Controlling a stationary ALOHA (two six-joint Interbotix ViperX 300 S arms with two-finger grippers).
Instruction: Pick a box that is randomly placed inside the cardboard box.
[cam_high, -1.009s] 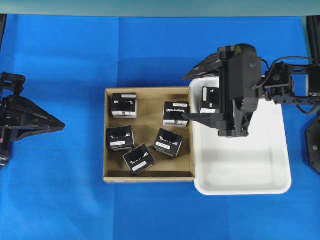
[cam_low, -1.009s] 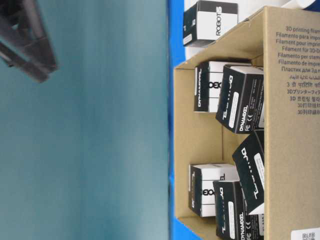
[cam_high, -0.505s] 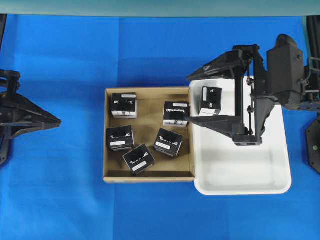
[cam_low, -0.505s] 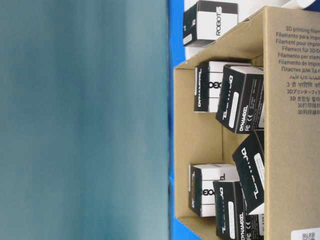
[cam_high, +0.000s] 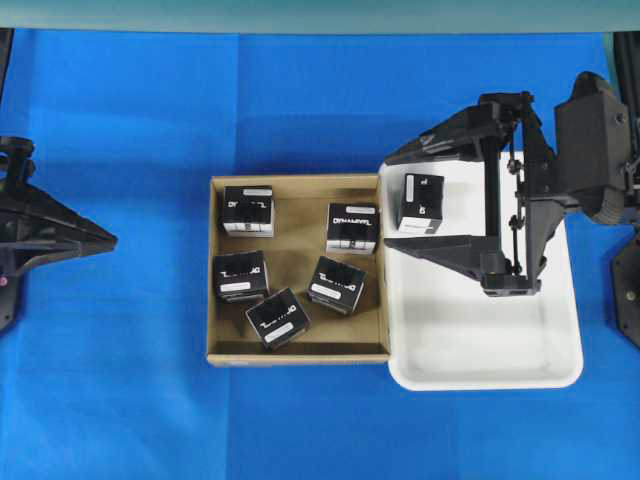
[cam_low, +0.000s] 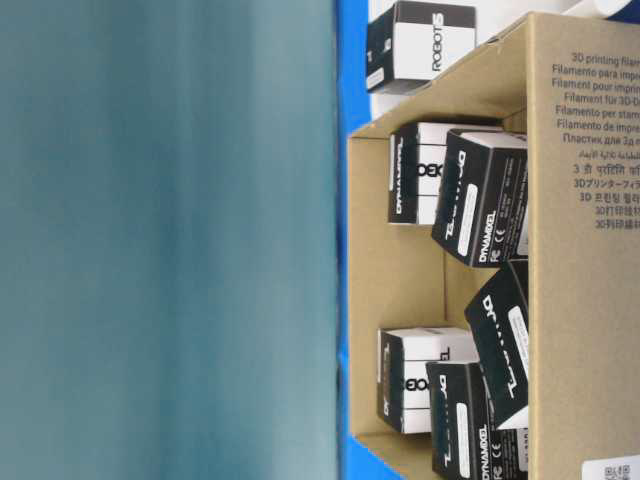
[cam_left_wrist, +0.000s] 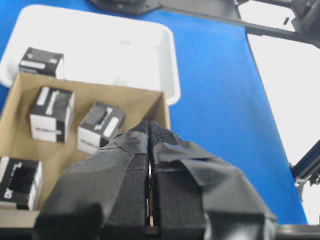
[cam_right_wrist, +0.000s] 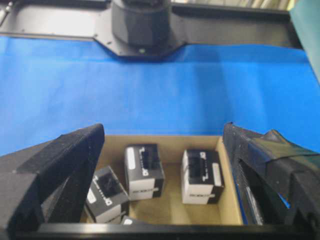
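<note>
The box (cam_high: 421, 202), half black and half white, stands alone in the far left corner of the white tray; it also shows in the table-level view (cam_low: 420, 45) and the left wrist view (cam_left_wrist: 41, 62). My right gripper (cam_high: 401, 202) is wide open and empty, raised over the tray, with its fingers spread to either side of the box. The right wrist view (cam_right_wrist: 164, 131) looks past it into the cardboard box (cam_right_wrist: 165, 142); the box is hidden there. The cardboard box (cam_high: 297, 352) lies mid-table. My left gripper (cam_high: 100, 240) is shut and empty, far left, also in its wrist view (cam_left_wrist: 150, 127).
Several like black cartons with a white logo word lie in the cardboard box, one at its near side (cam_high: 278, 318). The white tray (cam_high: 500, 340) touches the cardboard box's right wall. Blue cloth covers the table. The cardboard wall (cam_low: 580, 150) fills the table-level view's right.
My right gripper, open, has drawn back to the right away from the box, which stays in the tray. My left arm has edged left and my right gripper has left the table-level view.
</note>
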